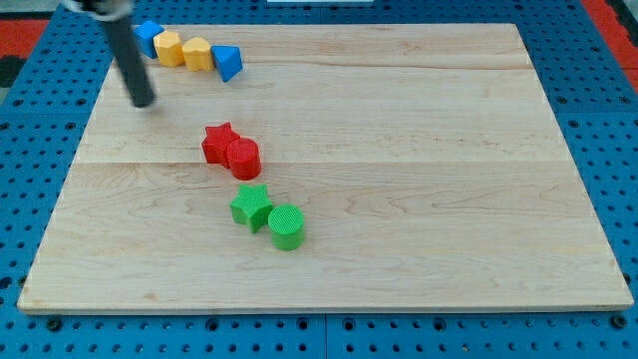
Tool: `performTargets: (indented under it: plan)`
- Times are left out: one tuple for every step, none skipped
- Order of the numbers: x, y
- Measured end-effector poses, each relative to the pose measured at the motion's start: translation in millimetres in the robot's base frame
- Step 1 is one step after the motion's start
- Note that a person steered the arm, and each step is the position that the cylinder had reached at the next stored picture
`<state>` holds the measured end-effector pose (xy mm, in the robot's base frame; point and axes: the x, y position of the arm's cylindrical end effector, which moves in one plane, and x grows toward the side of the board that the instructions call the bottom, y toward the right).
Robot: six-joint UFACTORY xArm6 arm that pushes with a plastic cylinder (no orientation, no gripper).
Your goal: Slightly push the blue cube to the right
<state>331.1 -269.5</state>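
Honestly, with no gripper to open or grasp, my tip (146, 101) sits at six o'clock of the blue cube (148, 37) at the table's (419, 160) far-left corner, and any rightward shove risks driving the touching yellow blocks (182, 50) and blue wedge (228, 63) along.

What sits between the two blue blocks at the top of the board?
In the camera view, two yellow blocks sit side by side between the blue cube and the blue triangular block, forming one row.
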Motion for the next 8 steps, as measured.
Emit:
performTargets:
  plan:
    - [-17.2,-34.4]
    - [-55.4,-33.6]
    - [-99.4,-33.5]
    - [-106.9,-14.8]
    - [-106.4,22.5]
    - [-106.4,68.7]
    - [-106.4,97.5]
    - [-106.4,89.2]
